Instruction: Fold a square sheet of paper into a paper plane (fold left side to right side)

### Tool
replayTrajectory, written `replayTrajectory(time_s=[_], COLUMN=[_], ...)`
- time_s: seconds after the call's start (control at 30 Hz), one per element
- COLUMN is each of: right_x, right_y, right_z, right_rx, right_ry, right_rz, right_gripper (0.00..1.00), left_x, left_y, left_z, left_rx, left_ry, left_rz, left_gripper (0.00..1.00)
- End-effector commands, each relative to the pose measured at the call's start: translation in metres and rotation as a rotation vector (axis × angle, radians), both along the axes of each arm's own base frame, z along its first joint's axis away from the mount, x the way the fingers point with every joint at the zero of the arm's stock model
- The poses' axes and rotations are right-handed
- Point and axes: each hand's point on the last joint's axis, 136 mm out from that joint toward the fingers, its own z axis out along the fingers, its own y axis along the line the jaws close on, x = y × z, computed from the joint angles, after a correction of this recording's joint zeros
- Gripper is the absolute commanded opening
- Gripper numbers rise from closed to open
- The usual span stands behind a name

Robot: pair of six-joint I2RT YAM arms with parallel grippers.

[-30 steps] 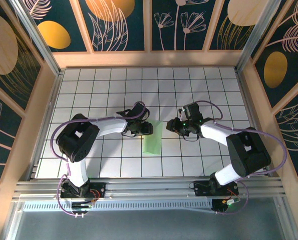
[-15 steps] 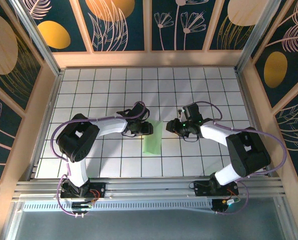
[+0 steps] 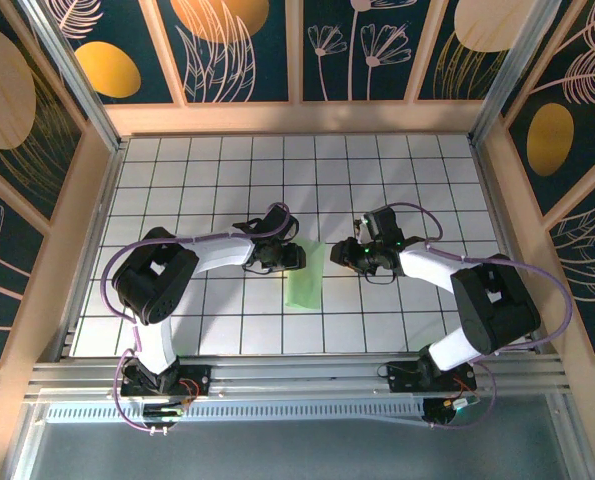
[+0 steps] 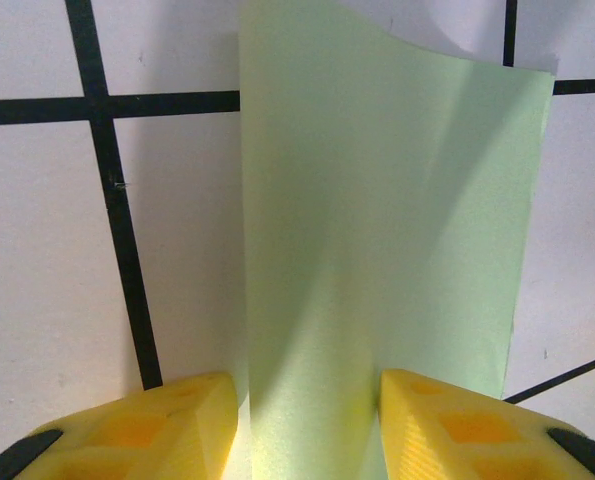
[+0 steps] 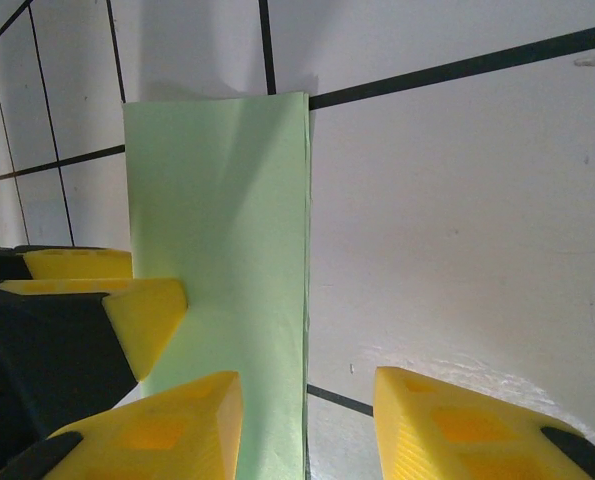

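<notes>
The square sheet of paper [image 3: 305,280] lies on the tiled table as a narrow pale green rectangle, doubled over, with no pointed plane form. My left gripper [image 3: 295,257] is at its upper left edge. In the left wrist view the left gripper [image 4: 312,400] is open, its yellow fingers [image 4: 157,420] straddling the raised, rounded fold of the paper [image 4: 377,220]. My right gripper [image 3: 339,252] is at the paper's upper right. In the right wrist view the right gripper [image 5: 307,400] is open: one finger is over the paper [image 5: 217,220], the other over bare tile, with the paper's layered edge between them.
The white tiled table [image 3: 227,180] with black grid lines is ringed by wooden walls [image 3: 297,118]. Both arms reach inward and meet near the table's middle. The left gripper's fingers [image 5: 142,310] show close beside the right gripper in the right wrist view.
</notes>
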Motion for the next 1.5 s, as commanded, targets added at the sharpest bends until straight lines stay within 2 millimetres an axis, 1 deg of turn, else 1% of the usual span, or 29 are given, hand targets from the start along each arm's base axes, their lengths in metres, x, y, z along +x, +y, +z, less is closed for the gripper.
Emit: replayTrajectory(time_s=[0.0, 0.37, 0.67, 1.17, 1.47], right_x=[-0.003, -0.004, -0.005, 0.006, 0.006], right_y=[0.005, 0.008, 0.021, 0.007, -0.001], right_z=[-0.001, 0.000, 0.003, 0.013, 0.011], right_rx=[0.008, 0.014, 0.042, -0.008, -0.011], right_ry=[-0.002, -0.003, -0.001, -0.058, -0.057], right_rz=[0.019, 0.031, 0.057, 0.014, 0.003], right_gripper=[0.40, 0.40, 0.39, 0.39, 0.39], left_x=[-0.042, -0.044, -0.044, -0.044, -0.040], left_y=[0.006, 0.008, 0.009, 0.010, 0.016], left_z=[-0.054, -0.056, -0.056, -0.058, -0.058], left_rx=[0.075, 0.082, 0.093, 0.117, 0.159], left_ry=[0.164, 0.171, 0.166, 0.160, 0.140], left_rz=[-0.026, -0.029, -0.041, -0.072, -0.074], left_gripper=[0.44, 0.44, 0.44, 0.46, 0.46])
